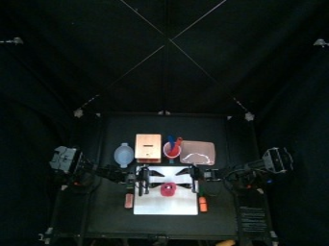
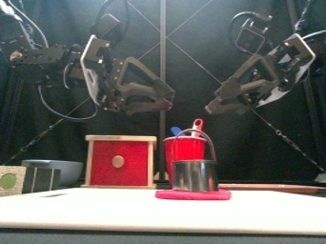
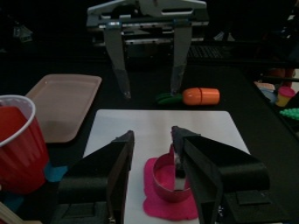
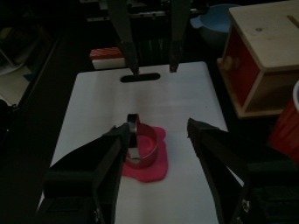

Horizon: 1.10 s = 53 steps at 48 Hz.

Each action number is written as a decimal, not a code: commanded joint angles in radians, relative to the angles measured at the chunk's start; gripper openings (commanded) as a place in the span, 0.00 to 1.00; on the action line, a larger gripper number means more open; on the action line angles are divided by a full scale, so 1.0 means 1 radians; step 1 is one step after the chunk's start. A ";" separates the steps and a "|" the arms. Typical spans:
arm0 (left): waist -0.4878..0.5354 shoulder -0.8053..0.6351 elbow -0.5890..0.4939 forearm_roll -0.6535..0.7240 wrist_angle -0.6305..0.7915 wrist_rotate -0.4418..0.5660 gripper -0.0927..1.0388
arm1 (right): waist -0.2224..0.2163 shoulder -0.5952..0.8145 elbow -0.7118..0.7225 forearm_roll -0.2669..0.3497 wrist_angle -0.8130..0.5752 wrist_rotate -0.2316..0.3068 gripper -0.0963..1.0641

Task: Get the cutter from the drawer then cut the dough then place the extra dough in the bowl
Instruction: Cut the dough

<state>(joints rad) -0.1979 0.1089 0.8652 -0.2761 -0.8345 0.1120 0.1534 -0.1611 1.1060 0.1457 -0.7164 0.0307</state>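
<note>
Right wrist view, not left, shows bowl (image 4: 216, 17).

1. Cutter (image 2: 193, 175): I read bare metal, shiny, smooth-walled.
2. Dough (image 2: 193, 194): matt, soft-looking.
3. Box (image 2: 118, 162): pale unfinished wood, painted red front.
4. Cutting board (image 4: 105, 114): smooth white plastic.
5. Cup (image 2: 182, 150): glossy red plastic.

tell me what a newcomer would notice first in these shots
The round metal cutter stands on the pink dough at the middle of the white board, near the table's front. Above it both arms hang with the left tool and right tool open, and behind it stand a red cup and, to its left, the wooden box with its red drawer front.
</note>
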 commanded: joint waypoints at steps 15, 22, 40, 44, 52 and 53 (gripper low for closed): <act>-0.091 0.098 -0.014 -0.097 -0.058 0.005 0.77 | 0.121 0.273 -0.104 0.137 -0.201 -0.002 0.84; -0.092 0.103 -0.009 -0.101 -0.049 0.011 0.77 | 0.132 0.281 -0.104 0.164 -0.201 -0.002 0.84; -0.089 0.190 -0.072 -0.098 -0.043 0.012 0.77 | 0.146 0.299 -0.104 0.189 -0.179 0.000 0.84; -0.089 0.193 -0.081 -0.097 -0.037 0.012 0.77 | 0.149 0.299 -0.106 0.192 -0.176 0.000 0.84; -0.084 0.193 -0.089 -0.095 -0.011 0.012 0.77 | 0.150 0.301 -0.109 0.195 -0.175 -0.002 0.84; -0.084 0.193 -0.089 -0.095 -0.011 0.012 0.77 | 0.150 0.301 -0.110 0.195 -0.175 -0.002 0.84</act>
<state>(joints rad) -0.2869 0.3145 0.7946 -0.3758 -0.8468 0.1227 0.3022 0.1565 1.0094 0.3390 -0.8882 0.0276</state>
